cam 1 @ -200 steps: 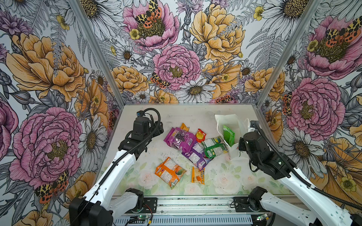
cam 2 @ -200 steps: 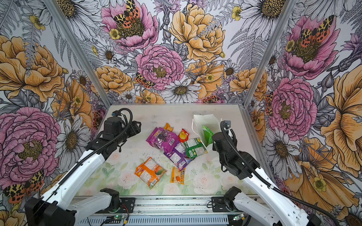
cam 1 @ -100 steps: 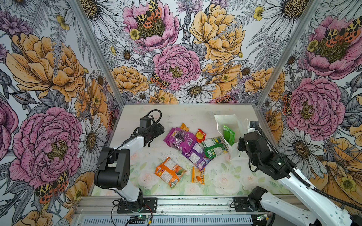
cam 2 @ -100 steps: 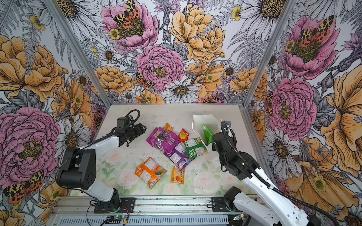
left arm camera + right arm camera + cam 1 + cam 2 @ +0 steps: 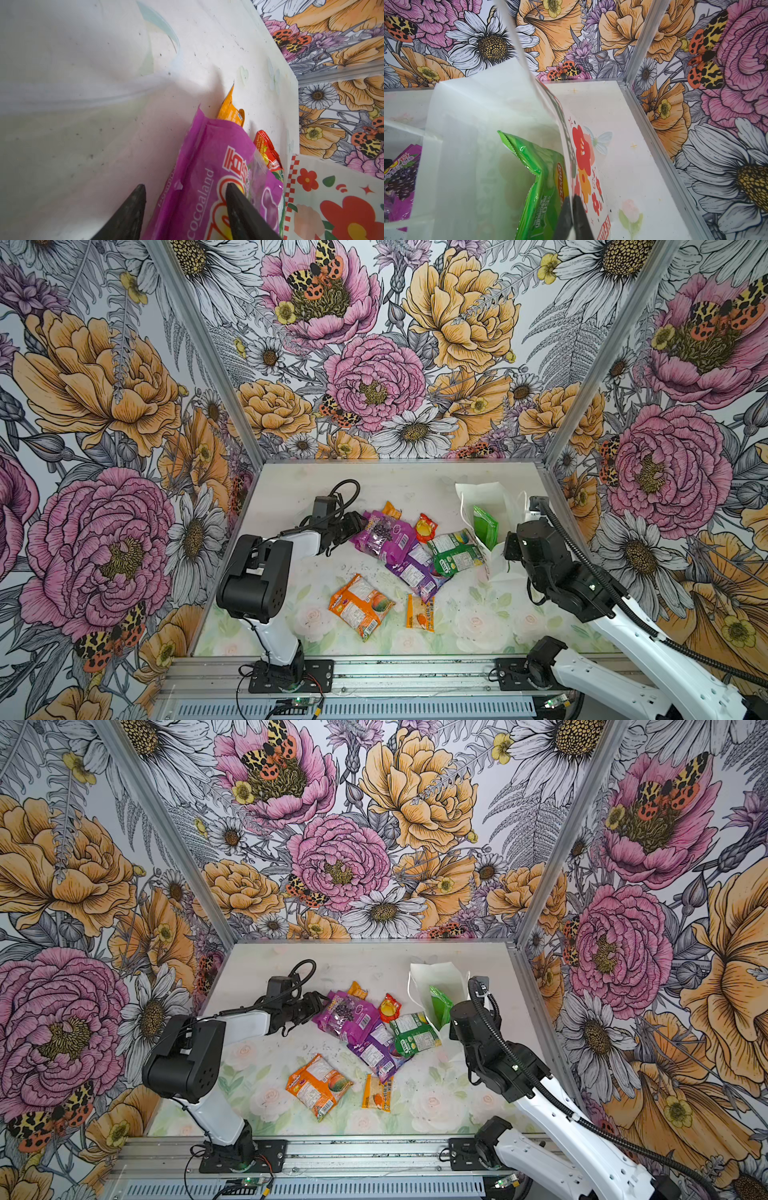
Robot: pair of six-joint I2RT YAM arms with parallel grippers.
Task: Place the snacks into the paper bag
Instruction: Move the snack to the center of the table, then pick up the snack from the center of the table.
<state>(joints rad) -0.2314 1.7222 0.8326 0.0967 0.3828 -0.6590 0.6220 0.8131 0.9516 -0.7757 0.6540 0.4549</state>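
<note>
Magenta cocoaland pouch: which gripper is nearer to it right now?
Left. The left gripper is at the magenta cocoaland pouch, one finger over it, one beside its edge. The right gripper is farther off, fingers pinching the paper bag wall.

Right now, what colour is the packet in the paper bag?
Lay's bag is green; right wrist view best.

I work in a lab test booth: flower-printed panels (image 5: 374, 385) joined by aluminium posts (image 5: 232, 406) close in my bench (image 5: 415, 481), and my arm bases (image 5: 286, 672) sit bolted on a metal rail (image 5: 415, 676) at its front edge.
</note>
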